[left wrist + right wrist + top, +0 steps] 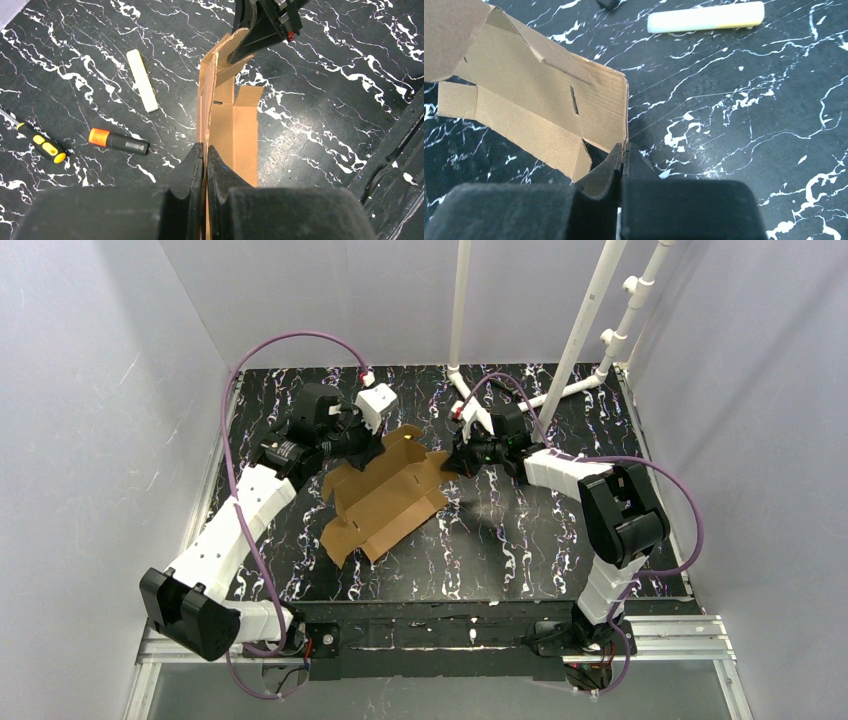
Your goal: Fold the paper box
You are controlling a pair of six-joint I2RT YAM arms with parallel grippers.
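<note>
Paper box [385, 495]: brown corrugated card, a die-cut sheet with slots and flaps, only partly formed. It sits on the black, white-veined bench [520, 540] between my two claws, its near portion close to the surface and its far portion lifted off it. Left claw [205, 150]: midway along the box's far left long side, pads pressed together with almost no gap, pinching the edge of one long side panel, which stands upright from the box's floor. Right claw [624, 149]: at the box's far right side, likewise closed tight, its tips nipping the corner of a slotted panel. The left wrist view shows those same tips on a square-cornered end flap, which is raised and tilted. Floor panel of the box: lies tilted just beside the upright wall, on the wall's inner side. White stick [142, 80]: a plain pale bar lying flat outside the upright wall, near the box but apart from it. Marker [118, 141]: black barrel, orange cap, lying outside the same wall, nearer my left claw than the stick is. Screwdriver [42, 144]: yellow and black handle, lying further out from the box than the marker. White pipe frame [459, 310]: upright and slanted tubes standing beyond the box's far end.
</note>
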